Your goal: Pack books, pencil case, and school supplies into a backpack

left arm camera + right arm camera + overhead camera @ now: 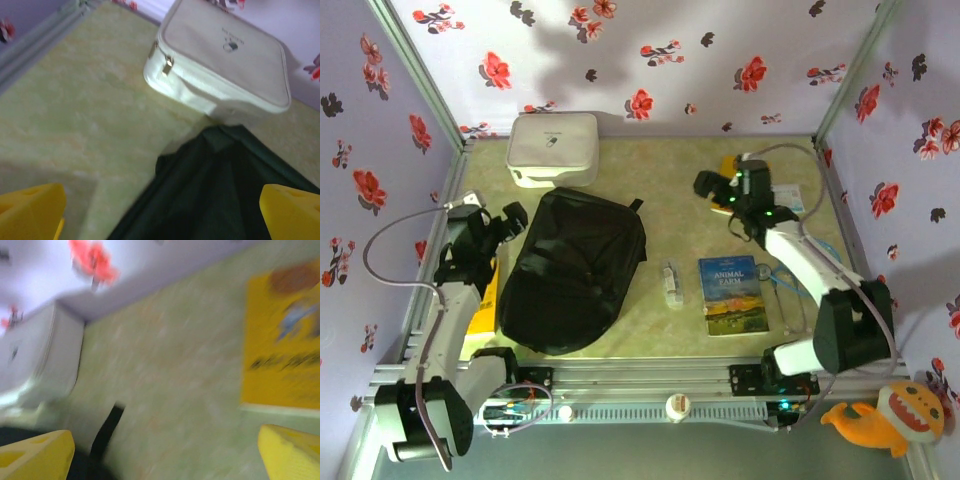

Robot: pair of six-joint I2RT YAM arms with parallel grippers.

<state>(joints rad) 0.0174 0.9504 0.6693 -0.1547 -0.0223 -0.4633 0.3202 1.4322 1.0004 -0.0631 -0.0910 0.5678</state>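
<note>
**Surface stock, placed from the backpack**

1. Backpack (570, 270): black soft fabric, lying flat on the green-marbled surface (670, 215), left of its middle. Nothing rests on top of it.
2. White zipped case (552, 148): just beyond the backpack's far edge, against the flowered back wall. The left wrist view shows its zip pulls (168, 63). Whether it touches the backpack cannot be told.
3. Blue book "Animal Farm" (733, 294): flat, cover up, well to the right of the backpack and apart from it.
4. Yellow book (285, 355): flat on the surface, to the far right of the backpack, partly under the right arm in the top view. The cover print is blurred.
5. Small clear packet (670, 283): between the backpack and the blue book, touching neither.
6. Flat yellow item (486, 300): along the backpack's left side, partly under the left arm.
7. Left gripper (160, 214): over the backpack's far left corner. Jaws spread wide and empty, with black fabric and bare surface between them.
8. Right gripper (162, 452): to the far right of the backpack, beside the yellow book. Jaws spread wide, grasping nothing.
9. Orange plush toy (885, 415): off the surface, beyond the near right frame corner, far from the backpack.
</note>
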